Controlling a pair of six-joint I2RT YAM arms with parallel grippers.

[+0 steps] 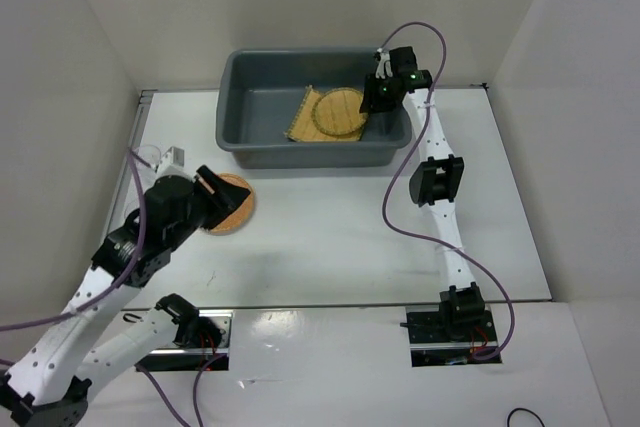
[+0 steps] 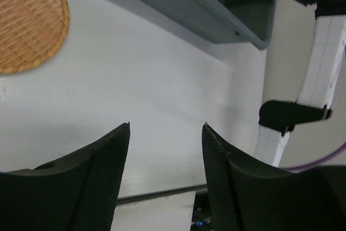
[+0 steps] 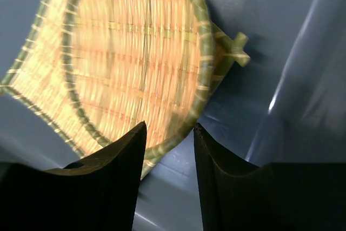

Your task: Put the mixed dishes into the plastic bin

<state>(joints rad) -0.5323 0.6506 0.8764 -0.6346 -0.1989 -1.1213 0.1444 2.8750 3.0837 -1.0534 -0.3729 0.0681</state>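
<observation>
The dark grey plastic bin (image 1: 240, 127) stands at the back middle. In it lie the square yellow bamboo-slat tray (image 1: 301, 124) and, on top of it, the round yellow woven plate (image 1: 338, 112). My right gripper (image 1: 380, 93) hangs over the bin's right end, open and empty. In the right wrist view its tips (image 3: 169, 125) are just above the plate's rim (image 3: 130, 52), with a tray corner (image 3: 233, 52) sticking out. The round orange-brown plate (image 1: 235, 209) lies on the table. My left gripper (image 1: 212, 195) is beside it, open and empty (image 2: 166, 125).
A small object sits at the table's left edge; I cannot tell what it is. The bin's front wall (image 2: 178, 1) and the right arm (image 2: 319, 52) show in the left wrist view. White walls enclose the table on three sides.
</observation>
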